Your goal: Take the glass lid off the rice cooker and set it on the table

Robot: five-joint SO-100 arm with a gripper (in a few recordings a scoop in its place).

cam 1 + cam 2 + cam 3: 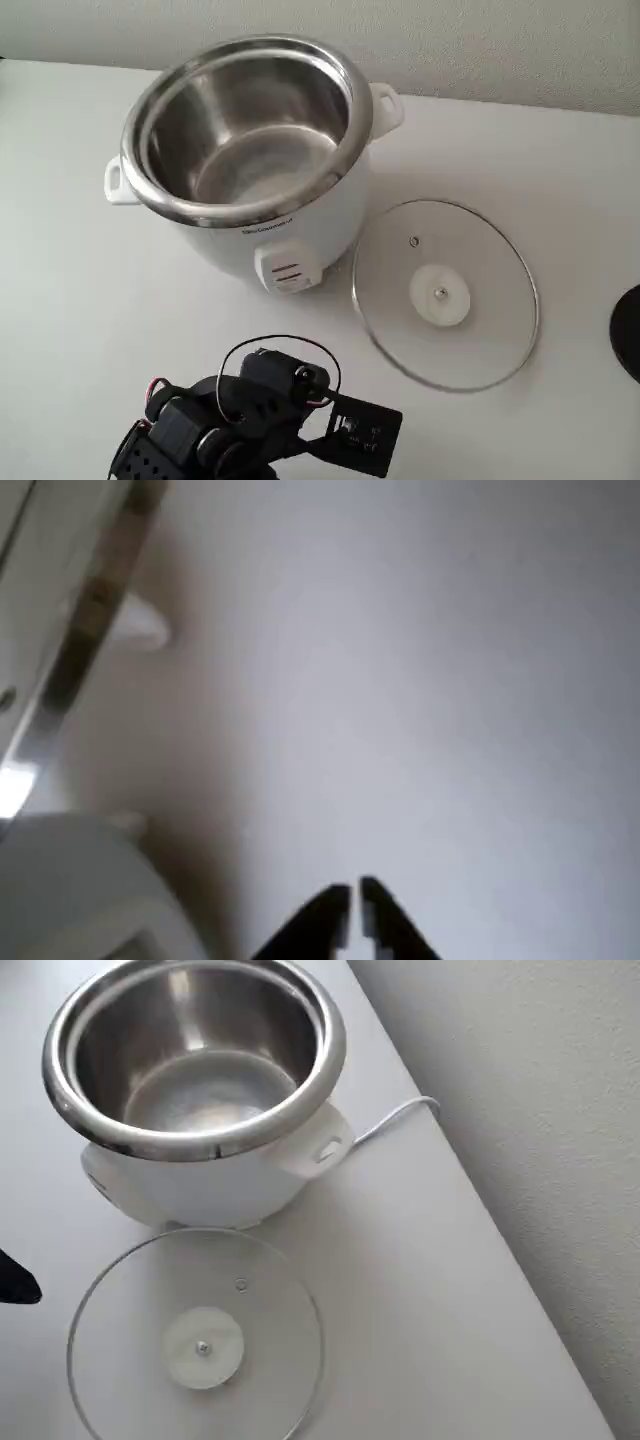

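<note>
Though its knob seems downward, the glass lid (446,293) lies flat.

The glass lid (445,293) lies flat on the table (90,330), upside down it seems, its white centre disc and small vent hole showing inside the thin steel rim; it sits up and to the right of the gripper (351,912) in the fixed view, well apart from it. The rice cooker (250,150) stands upright and uncovered beyond the gripper, a squat white body with a bare shiny steel inner pot, two white side handles and a red-marked front switch facing the arm. Lid and cooker sit just beside each other.
</note>
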